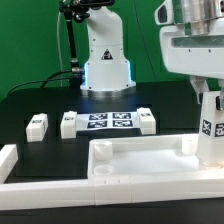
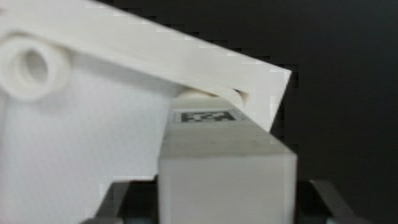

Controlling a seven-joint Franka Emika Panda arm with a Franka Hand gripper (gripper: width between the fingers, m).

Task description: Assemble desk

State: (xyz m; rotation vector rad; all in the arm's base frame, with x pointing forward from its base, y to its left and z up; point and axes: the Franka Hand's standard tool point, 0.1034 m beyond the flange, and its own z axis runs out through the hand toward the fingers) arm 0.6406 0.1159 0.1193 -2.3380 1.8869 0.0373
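The white desk tabletop (image 1: 140, 160) lies flat near the front, its raised rim facing up. My gripper (image 1: 208, 108) is at the exterior view's right and is shut on a white square leg (image 1: 211, 138) with a black-and-white tag. It holds the leg upright at the tabletop's right end. In the wrist view the leg (image 2: 222, 165) sits between my dark fingers (image 2: 134, 205), and its tagged end meets a corner of the tabletop (image 2: 107, 120). A round socket (image 2: 32, 65) shows on the tabletop. Three loose legs (image 1: 37, 125) (image 1: 68, 123) (image 1: 146, 121) lie further back.
The marker board (image 1: 108, 122) lies between two of the loose legs. Low white border bars run along the left (image 1: 8, 160) and the front (image 1: 100, 200). The robot base (image 1: 105, 55) stands at the back, with a green wall behind it.
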